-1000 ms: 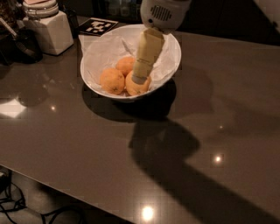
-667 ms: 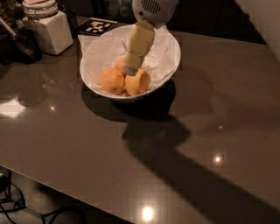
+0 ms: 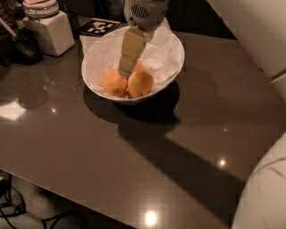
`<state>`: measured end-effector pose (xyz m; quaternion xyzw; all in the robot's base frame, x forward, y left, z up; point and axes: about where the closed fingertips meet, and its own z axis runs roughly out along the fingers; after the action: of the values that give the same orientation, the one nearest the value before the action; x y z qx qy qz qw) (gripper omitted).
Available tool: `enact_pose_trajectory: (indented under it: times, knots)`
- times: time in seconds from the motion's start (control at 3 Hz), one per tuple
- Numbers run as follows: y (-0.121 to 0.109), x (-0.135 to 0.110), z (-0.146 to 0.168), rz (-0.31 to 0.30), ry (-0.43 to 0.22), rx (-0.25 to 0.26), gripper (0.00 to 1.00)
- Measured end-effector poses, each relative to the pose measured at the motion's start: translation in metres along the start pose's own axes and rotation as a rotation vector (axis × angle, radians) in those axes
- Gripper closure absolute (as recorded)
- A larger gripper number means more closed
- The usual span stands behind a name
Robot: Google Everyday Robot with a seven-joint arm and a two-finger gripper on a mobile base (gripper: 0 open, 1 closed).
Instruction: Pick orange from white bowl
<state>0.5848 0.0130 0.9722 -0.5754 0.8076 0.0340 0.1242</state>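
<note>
1. Dark glossy table (image 3: 89,147): fills most of the view, dotted with light reflections, crossed by a long shadow running from the bowl to the near right.
2. White robot body (image 3: 263,192): fills the near right corner.
3. White bowl (image 3: 178,67): on the far middle of the table, wide and flaring, lined with crumpled paper (image 3: 163,53).
4. White jar (image 3: 50,33): far left, square-based, close beside the bowl.
5. Arm's grey wrist housing (image 3: 145,11): above the bowl's far rim, at the top edge of the view.
6. Gripper (image 3: 126,71): pale yellow, slanting down from the housing into the bowl, tip low between the two near fruits. Open or closed: cannot tell. Touching any fruit or not: cannot tell.
7. Black-and-white marker card (image 3: 98,27): flat on the table, just beyond the bowl's far left side.
8. Orange (image 3: 141,83): in the bowl's near part, pale yellow-orange, just right of the gripper tip, resting on the paper.
9. Deeper-orange fruit (image 3: 114,82): just left of the tip, close beside the orange.
10. Smaller reddish fruit (image 3: 140,66): behind the other two, partly hidden by the gripper.
</note>
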Motion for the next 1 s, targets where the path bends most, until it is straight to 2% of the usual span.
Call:
enact_pose_trajectory:
  times: [0.67, 1.0]
  knots:
    - [-0.013, 0.003, 0.032, 0.045, 0.062, -0.017, 0.23]
    - [-0.018, 0.004, 0.043, 0.057, 0.091, -0.01, 0.25]
